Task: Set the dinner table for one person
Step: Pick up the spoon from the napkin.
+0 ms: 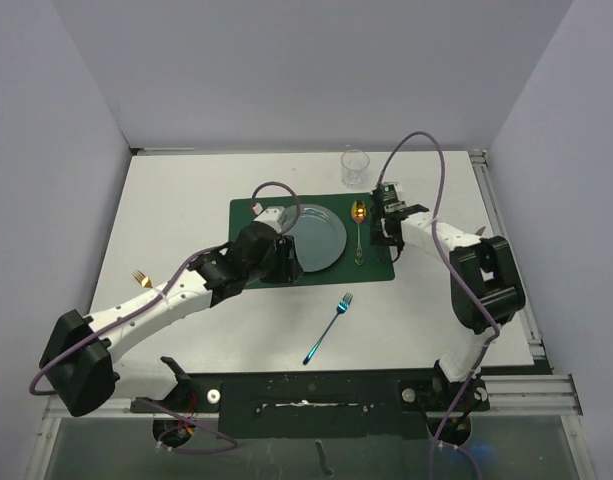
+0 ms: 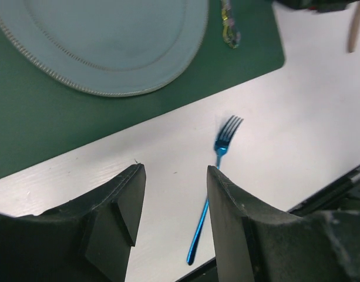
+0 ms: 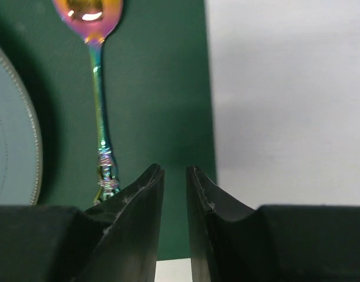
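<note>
Well left of the placemat [image 1: 248, 215], on the bare white dinner table [image 1: 176, 190] that carries everything, we see a gold fork [image 1: 141, 278] lying just beside the left arm. Over the placemat's left part the left gripper [image 2: 175, 170] hangs with its jaws partly open and nothing between them. On the placemat's middle sits the pale plate [image 1: 321, 238]. Off the placemat's near edge, on bare tabletop, lies a blue fork [image 1: 329, 328]. Its long axis runs on a slant, tines toward the placemat, handle toward the arm bases. On the placemat's right strip, just beside the plate, a spoon [image 1: 358, 228] lies with its bowl at the far end. Beyond the placemat's far edge stands a clear glass [image 1: 355, 167]. Over the placemat's right edge the right gripper [image 3: 175, 169] shows only a thin slit between its jaws, and they pinch nothing; the spoon's handle lies just to their left.

We judge the spoon the likely next pick. The right gripper is the nearer one, and the spoon's handle lies just leftward of it. The shaft already runs roughly across the jaws' closing line.
</note>
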